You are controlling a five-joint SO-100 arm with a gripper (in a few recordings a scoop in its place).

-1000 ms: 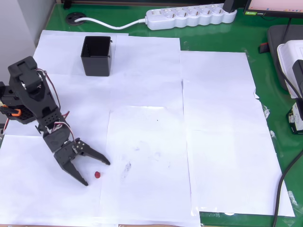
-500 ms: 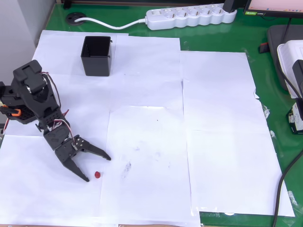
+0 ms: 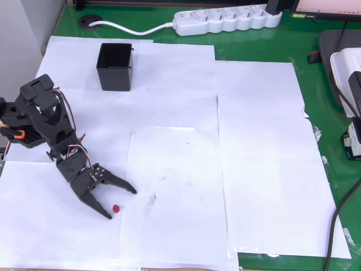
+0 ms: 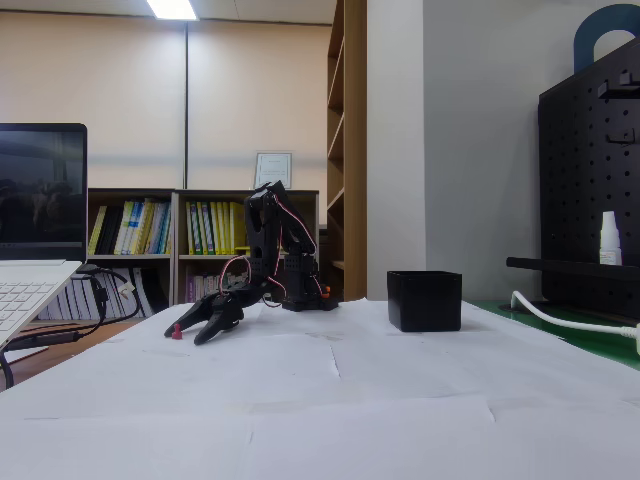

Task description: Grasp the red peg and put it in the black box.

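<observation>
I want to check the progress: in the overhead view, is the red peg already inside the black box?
No, the red peg lies on the white paper by the open gripper, far from the black box.

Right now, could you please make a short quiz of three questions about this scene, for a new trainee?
1. True or false: the red peg already lies inside the black box.
2. Choose one. In the overhead view, the hand is: A) shut on the peg, B) open, with the peg lying close by its lower fingertip, C) open above the box.
3. Fill the gap: the peg and the box both rest on sheets of white ____.

Key
1. False. The peg lies on the sheet near the hand, far from the box.
2. B. The two fingers are spread and nothing is held.
3. paper.
</observation>
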